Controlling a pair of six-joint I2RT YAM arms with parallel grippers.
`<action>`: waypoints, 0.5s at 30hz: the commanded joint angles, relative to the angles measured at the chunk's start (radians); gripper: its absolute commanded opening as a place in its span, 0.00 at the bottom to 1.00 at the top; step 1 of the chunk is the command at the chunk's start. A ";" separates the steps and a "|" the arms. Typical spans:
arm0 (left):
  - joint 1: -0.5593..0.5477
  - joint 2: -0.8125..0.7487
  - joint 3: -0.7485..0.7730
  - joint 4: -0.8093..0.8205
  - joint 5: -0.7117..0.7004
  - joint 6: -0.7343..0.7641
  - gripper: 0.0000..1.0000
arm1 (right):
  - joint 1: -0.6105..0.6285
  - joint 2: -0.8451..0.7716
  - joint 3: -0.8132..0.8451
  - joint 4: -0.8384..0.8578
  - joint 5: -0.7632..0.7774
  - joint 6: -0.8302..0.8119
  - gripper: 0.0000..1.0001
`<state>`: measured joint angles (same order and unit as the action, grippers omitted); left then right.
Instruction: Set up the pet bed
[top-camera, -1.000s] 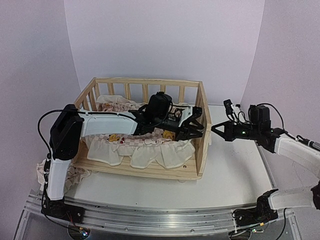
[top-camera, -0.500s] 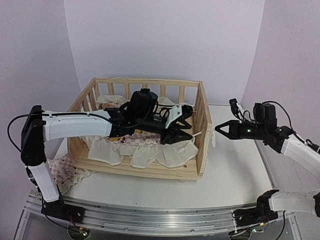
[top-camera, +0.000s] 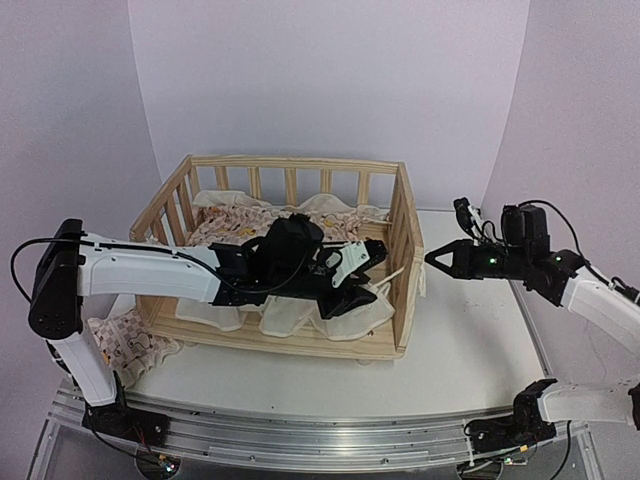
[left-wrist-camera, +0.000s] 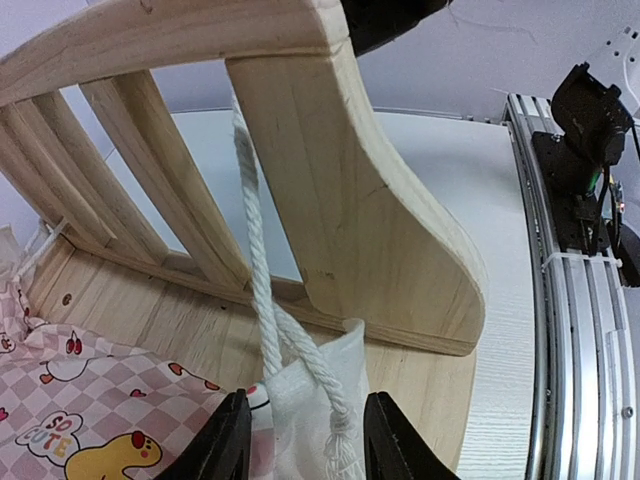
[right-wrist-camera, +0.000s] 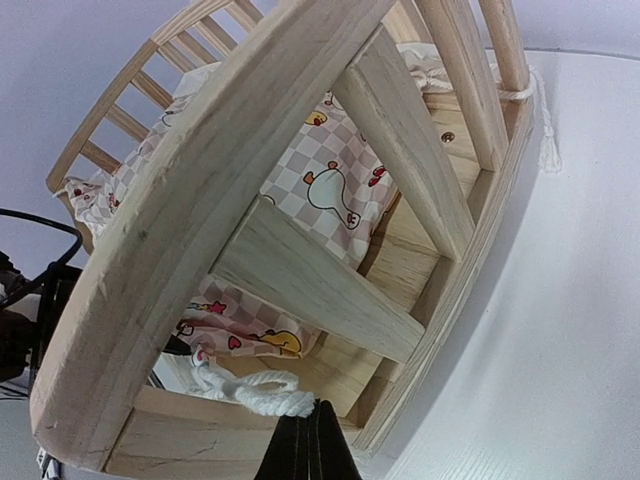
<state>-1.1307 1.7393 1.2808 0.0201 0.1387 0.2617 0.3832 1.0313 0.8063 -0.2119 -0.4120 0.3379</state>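
From above, the wooden frame (top-camera: 290, 160) of the pet bed is sitting in the middle of the white table (top-camera: 470, 330). The pink checked cushion (top-camera: 232, 224) is lying inside it, and its cream ruffle is hanging over the low front edge. The left arm is reaching across the front of the bed. The left gripper (top-camera: 362, 278) is sitting low over the cushion, near the right end rail. A white tie string (top-camera: 397, 270) is running from there toward that rail. The right gripper (top-camera: 437, 257) is hanging just outside the same rail and pointing at it.

In the left wrist view, the left gripper (left-wrist-camera: 305, 450) is closing around a white corner of the cushion (left-wrist-camera: 120, 400). One of its fingers (left-wrist-camera: 230, 445) is standing on each side. The tie string (left-wrist-camera: 255, 260) is going up from that corner and through a gap between the slats of the frame (left-wrist-camera: 370, 200).

In the right wrist view, the right gripper (right-wrist-camera: 312, 440) is holding its fingers pressed together. Their tip is touching a curl of the tie string (right-wrist-camera: 255, 390) at the bottom of the frame (right-wrist-camera: 200, 180). I cannot tell if any string is caught between them. The cushion (right-wrist-camera: 320, 170) with its ducks is showing through the slats.
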 joint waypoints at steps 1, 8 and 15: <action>-0.017 -0.014 -0.019 -0.049 -0.012 -0.044 0.37 | 0.009 0.002 0.049 0.005 0.015 0.011 0.00; -0.073 -0.106 -0.115 0.067 0.009 0.028 0.35 | 0.009 0.009 0.050 0.003 0.015 0.004 0.00; -0.123 -0.160 -0.249 0.291 -0.031 0.308 0.33 | 0.010 0.002 0.044 0.003 0.020 0.004 0.00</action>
<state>-1.2203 1.6425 1.1025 0.1343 0.1213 0.3741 0.3943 1.0412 0.8127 -0.2302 -0.4110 0.3416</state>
